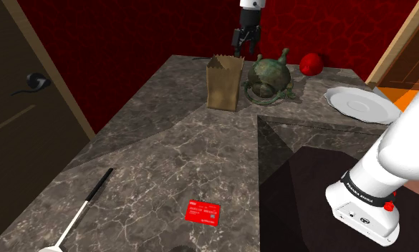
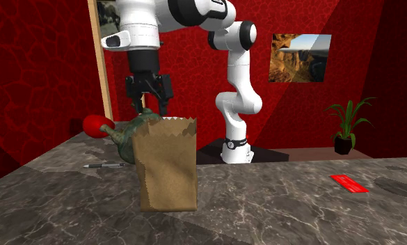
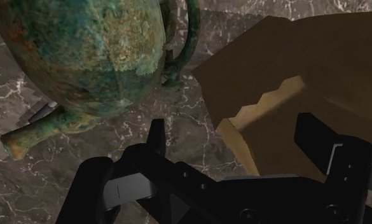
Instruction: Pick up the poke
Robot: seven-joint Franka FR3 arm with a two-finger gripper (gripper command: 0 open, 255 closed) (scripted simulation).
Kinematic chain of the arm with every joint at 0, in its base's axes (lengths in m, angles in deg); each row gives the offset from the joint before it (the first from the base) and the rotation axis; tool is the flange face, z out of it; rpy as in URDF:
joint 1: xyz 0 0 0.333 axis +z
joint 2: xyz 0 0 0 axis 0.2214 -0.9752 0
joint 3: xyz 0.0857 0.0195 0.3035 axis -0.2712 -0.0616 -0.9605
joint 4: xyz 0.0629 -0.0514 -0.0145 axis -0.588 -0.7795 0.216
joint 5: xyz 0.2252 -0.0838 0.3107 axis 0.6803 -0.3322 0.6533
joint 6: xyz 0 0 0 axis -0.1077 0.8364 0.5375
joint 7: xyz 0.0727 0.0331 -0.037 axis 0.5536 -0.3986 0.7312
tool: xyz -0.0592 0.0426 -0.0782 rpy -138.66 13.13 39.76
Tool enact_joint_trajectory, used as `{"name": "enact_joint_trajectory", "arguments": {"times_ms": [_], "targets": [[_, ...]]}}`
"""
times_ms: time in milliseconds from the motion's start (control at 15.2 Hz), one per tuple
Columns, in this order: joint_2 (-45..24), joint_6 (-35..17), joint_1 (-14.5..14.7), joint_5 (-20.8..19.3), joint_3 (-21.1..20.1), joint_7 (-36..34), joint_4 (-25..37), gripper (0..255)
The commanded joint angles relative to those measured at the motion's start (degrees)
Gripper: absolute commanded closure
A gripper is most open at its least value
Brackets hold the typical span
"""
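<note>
poke = brown paper bag (image 1: 225,84), upright and open-mouthed on the dark marbled counter (image 1: 165,157), toward its far edge by the red wall. saw-tooth rim on top. a green corroded vessel (image 1: 263,79) sits just beside it, on the shoulder view's right. whether the two touch cannot be told.

gripper (image 1: 245,50) hangs above the bag's mouth, pointing down, fingers apart, holding nothing. in the wrist view the gripper (image 3: 232,130) straddles one upper wall of the bag (image 3: 305,70): one finger over the strip of counter between bag and vessel (image 3: 82,51), the other over the bag's opening.

step in hand, as judged: the descent to grasp. doing it well likely means coming straight down so one finger slips inside the mouth and the other stays outside. the fingers would then pinch that wall a little below the rim, not on the teeth, which could tear. the paper looks thin and should crumple, so a gentle close and a slow vertical lift suit. the outside finger has little room next to the vessel's handle. a nudge there could shove the vessel or tip the bag.

writing: none seen on the bag (image 2: 168,163) face turned to the second exterior camera. the red card (image 1: 203,212) toward the counter's near edge carries small white marks, unreadable. the arm's dark band (image 1: 363,187) bears pale lettering, also unreadable.
</note>
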Motion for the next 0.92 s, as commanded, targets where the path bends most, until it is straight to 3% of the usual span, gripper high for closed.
{"name": "enact_joint_trajectory", "arguments": {"times_ms": [0, 528, 594, 858], "targets": [[-1.7, -1.0, 0.1, 0.0, -0.1, -0.1, 1.0, 0], [-1.9, -6.0, 0.1, 0.0, -0.1, 0.1, -3.8, 0], [-2.0, -6.0, 0.1, 0.0, -0.1, 0.1, -3.7, 255], [-2.0, -6.0, 0.1, 0.0, -0.1, 0.1, -3.8, 255]]}}
